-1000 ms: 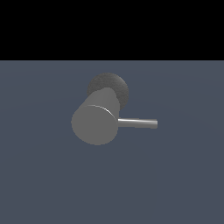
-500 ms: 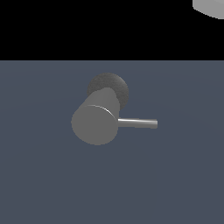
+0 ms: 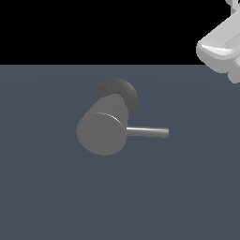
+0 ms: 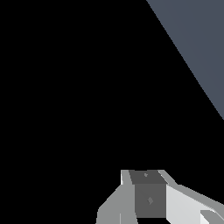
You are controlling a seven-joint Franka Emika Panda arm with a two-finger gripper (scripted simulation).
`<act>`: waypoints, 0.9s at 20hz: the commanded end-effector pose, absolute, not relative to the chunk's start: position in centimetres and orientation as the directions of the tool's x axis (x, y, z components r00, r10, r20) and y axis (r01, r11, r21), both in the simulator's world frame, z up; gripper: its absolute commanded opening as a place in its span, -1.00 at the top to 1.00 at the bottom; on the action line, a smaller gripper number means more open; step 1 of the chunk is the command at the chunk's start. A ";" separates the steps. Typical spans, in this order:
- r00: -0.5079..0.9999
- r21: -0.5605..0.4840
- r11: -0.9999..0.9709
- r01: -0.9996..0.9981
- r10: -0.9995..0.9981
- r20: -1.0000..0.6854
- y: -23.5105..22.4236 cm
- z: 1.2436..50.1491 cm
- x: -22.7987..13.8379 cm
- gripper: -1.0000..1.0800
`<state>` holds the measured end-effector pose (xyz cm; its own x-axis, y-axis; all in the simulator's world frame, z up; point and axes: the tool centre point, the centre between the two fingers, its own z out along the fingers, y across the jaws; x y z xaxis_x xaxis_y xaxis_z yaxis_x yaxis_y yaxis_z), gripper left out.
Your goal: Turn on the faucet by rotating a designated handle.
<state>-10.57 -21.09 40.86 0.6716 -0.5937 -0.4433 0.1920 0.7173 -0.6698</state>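
Faucet (image 3: 101, 132) sits near the middle of the exterior view, on a flat slate-blue surface (image 3: 47, 197). It is a thick, short grey cylinder with its flat round end facing toward the camera and slightly to that view's left. Behind it, farther off, a darker rough round base (image 3: 118, 91) joins the cylinder's far end.

Handle (image 3: 147, 132): a thin straight grey rod coming off the cylinder's side and pointing to the exterior view's right, lying about level. Its free end is a small flat disc, well clear of anything else. Nothing touches it.

Arm (image 3: 220, 44): only a pale grey-white piece of it shows, at the top right corner of the exterior view, partly cut off by the frame edge. It is well apart from the faucet and from the handle tip, up and to the right of both. No fingertips are visible in that view.

Wrist view: mostly black, with a wedge of the slate-blue surface in one corner. Part of the gripper (image 4: 148, 197) shows at the frame edge, a dark grey block between lighter grey and white faces. A fingertip is in frame, but I cannot tell whether the claw is apart or together. Faucet and handle do not appear in this view.
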 end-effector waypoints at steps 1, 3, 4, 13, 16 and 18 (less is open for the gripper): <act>0.622 -0.622 0.760 0.188 -0.582 -0.524 -22.0 38.1 -10.1 1.00; 0.579 -0.584 0.790 0.187 -0.569 -0.585 -22.6 35.9 -9.8 1.00; 0.556 -0.565 0.804 0.186 -0.560 -0.614 -22.9 34.7 -9.7 1.00; 0.323 -0.409 0.893 0.185 -0.449 -0.833 -23.9 23.7 -9.8 1.00; 0.252 -0.372 0.909 0.187 -0.410 -0.876 -23.9 20.7 -10.2 1.00; 0.210 -0.352 0.917 0.188 -0.387 -0.898 -23.8 18.9 -10.5 1.00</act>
<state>-10.29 -23.84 20.36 0.2451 -0.4063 -0.8803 0.1871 0.9107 -0.3683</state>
